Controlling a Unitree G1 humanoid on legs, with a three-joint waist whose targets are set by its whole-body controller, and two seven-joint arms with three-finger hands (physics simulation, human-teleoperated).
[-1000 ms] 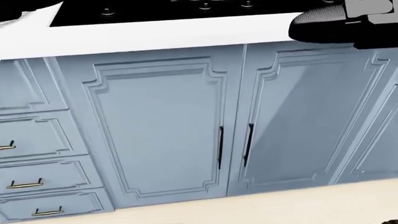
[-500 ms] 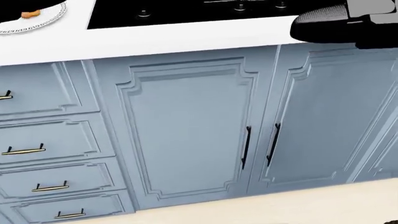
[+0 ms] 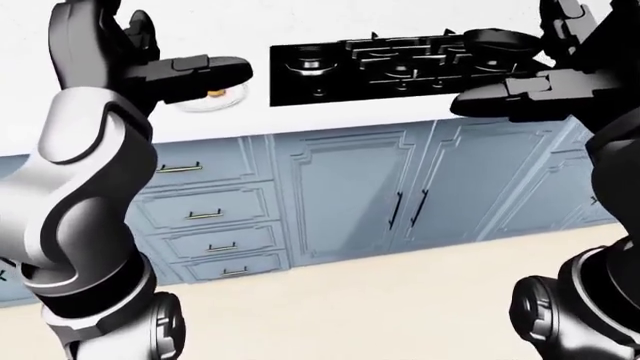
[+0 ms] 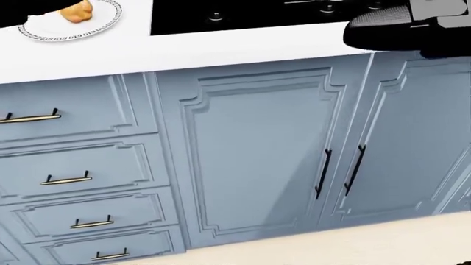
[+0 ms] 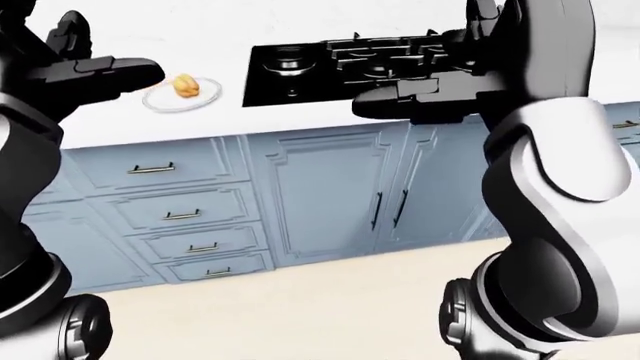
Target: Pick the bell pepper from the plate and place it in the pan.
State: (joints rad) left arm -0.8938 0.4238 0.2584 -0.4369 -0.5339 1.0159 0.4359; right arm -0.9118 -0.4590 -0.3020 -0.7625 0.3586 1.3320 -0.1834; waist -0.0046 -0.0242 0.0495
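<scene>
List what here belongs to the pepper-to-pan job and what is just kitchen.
Job:
pepper, on the plate
plate, on the counter left of the stove
left hand, empty, near the plate
right hand, empty, over the stove

Just kitchen:
stove; no pan made out on it
counter
drawers
cabinet doors
floor

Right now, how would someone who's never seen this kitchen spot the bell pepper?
Find the white countertop above the blue drawers. Left of the black stove in the right-eye view sits a round white plate. The bell pepper is the small yellow-orange lump on it, the only coloured item there.
</scene>
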